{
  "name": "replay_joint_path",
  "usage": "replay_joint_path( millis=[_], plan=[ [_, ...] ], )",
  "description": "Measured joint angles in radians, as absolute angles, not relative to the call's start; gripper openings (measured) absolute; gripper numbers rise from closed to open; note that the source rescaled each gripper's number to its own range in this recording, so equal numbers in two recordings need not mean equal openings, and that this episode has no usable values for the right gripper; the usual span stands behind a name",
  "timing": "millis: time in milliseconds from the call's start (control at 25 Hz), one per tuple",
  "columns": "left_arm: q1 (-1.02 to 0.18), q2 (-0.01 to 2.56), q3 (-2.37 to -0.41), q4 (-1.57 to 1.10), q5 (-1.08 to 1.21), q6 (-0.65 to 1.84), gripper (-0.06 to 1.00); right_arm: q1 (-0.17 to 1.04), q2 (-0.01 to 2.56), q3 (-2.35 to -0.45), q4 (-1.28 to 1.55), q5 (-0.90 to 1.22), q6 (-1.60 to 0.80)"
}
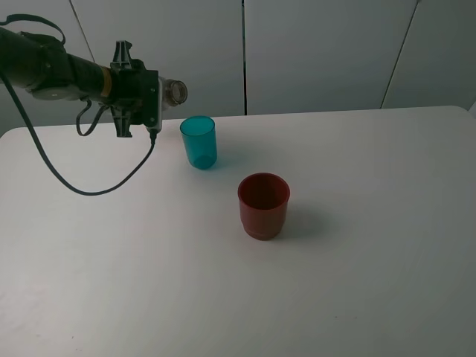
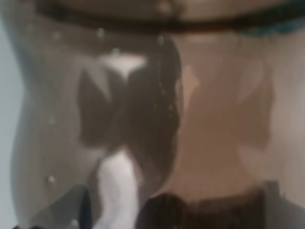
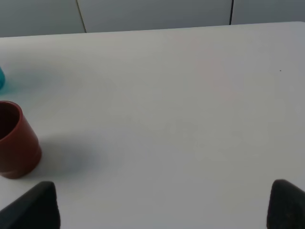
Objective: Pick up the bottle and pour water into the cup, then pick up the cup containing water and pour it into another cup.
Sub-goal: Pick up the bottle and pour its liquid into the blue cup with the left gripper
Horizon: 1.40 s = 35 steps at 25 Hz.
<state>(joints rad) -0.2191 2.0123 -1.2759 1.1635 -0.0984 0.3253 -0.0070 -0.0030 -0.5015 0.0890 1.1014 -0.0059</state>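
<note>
Bottle (image 2: 214, 119) lies sideways within left end effector (image 1: 156, 97).

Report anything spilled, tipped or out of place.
Only the bottle is tipped, near level in the air by the teal cup. That cup and the red cup stand upright; no spill shows on the table.

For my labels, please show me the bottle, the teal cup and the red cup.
bottle (image 1: 176, 91), exterior high view, open neck.
teal cup (image 1: 199, 145), exterior high view, side wall.
red cup (image 1: 262, 214), exterior high view, front wall.
</note>
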Motion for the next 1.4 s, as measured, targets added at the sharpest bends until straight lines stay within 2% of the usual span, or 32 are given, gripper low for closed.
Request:
replay_joint_path(
  millis=[1400],
  plan=[
    [-0.238, 2.064, -1.347, 1.201, -0.069, 0.601, 0.02, -0.007, -0.003, -0.501, 0.089, 1.100, 0.000]
  ],
)
